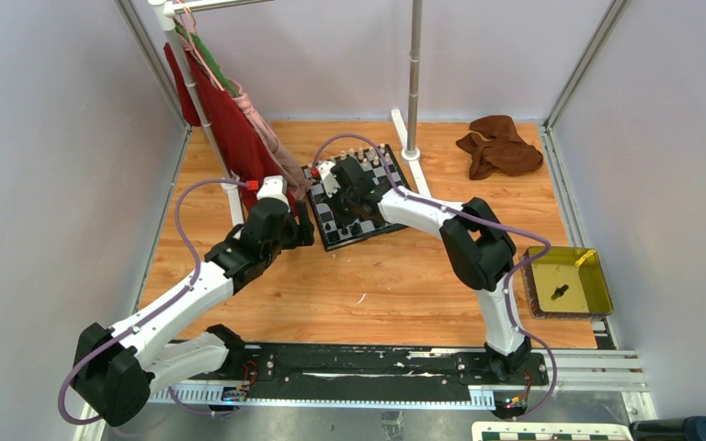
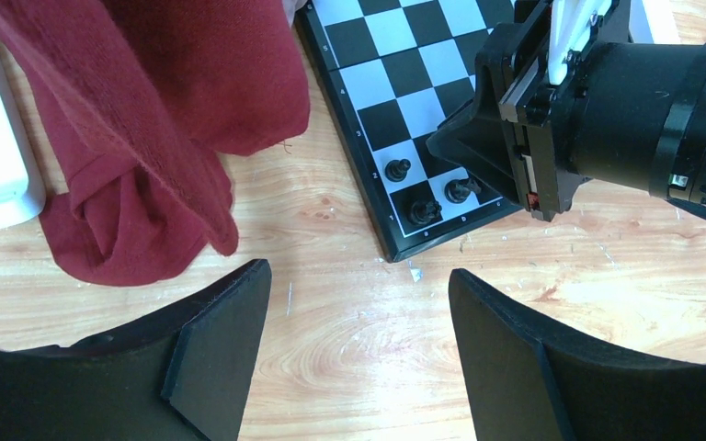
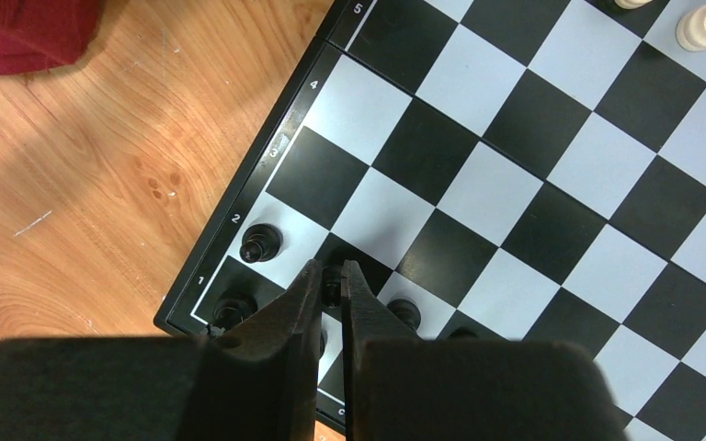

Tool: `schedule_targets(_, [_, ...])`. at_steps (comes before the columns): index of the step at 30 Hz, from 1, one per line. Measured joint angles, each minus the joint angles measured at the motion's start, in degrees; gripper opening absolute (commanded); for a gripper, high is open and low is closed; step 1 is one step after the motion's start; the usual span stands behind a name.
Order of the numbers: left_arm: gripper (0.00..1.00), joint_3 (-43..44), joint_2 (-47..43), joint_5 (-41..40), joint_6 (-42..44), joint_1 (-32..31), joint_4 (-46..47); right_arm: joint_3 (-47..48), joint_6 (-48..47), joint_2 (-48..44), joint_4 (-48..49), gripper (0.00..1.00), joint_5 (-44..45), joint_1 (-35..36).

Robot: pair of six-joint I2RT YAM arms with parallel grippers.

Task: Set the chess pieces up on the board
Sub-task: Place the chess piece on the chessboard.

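The board [image 1: 383, 175] [image 2: 395, 55] [image 3: 515, 184] lies at the table's middle back. Cream chess pieces [image 1: 358, 158] [image 3: 703, 28] line its far side. Black chess pieces [image 2: 397, 169] [image 3: 260, 243] stand in its near left corner. My right gripper [image 1: 335, 197] [image 3: 332, 276] hangs low over that corner, shut on a black chess piece [image 3: 332, 287] pinched between its tips. My left gripper [image 1: 305, 225] [image 2: 358, 285] is open over bare wood just off the board's near corner, with nothing between its fingers.
A dark red cloth [image 1: 230, 129] [image 2: 147, 119] hangs from a white rack and spills beside the board's left edge. A brown cloth [image 1: 499, 145] lies at the back right. A yellow tray [image 1: 597, 276] at the right holds a dark piece. A white pole base [image 1: 411, 152] stands to the right of the board.
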Motion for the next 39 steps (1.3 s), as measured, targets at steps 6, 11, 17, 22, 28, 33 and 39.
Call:
schedule_targets(6, [0.76,-0.02,-0.15,-0.02,0.02,0.0,-0.07,0.0,0.02,0.0,0.0,0.02,0.04,0.11])
schedule_targets(11, [0.76,-0.33,-0.26,0.0,0.02,0.0,-0.07,0.0,0.04,0.0,0.0,0.04,0.17,0.11])
schedule_targets(17, [0.76,-0.76,-0.26,0.0,0.22,0.0,-0.11,0.0,0.04,0.02,-0.02,0.04,0.42,0.11])
schedule_targets(22, [0.76,-0.79,-0.26,0.0,0.26,0.0,-0.11,0.0,0.04,0.02,-0.02,0.06,0.46,0.11])
schedule_targets(28, [0.76,-0.87,-0.26,0.0,0.46,0.0,-0.09,0.0,0.04,0.13,-0.02,0.1,0.5,0.11])
schedule_targets(33, [0.76,-0.9,-0.26,0.0,0.48,0.0,-0.09,0.0,0.04,0.35,-0.07,0.13,0.55,0.11])
schedule_targets(39, [0.76,-0.9,-0.26,0.0,0.46,0.0,-0.07,0.0,0.07,0.35,-0.07,0.16,0.59,0.11])
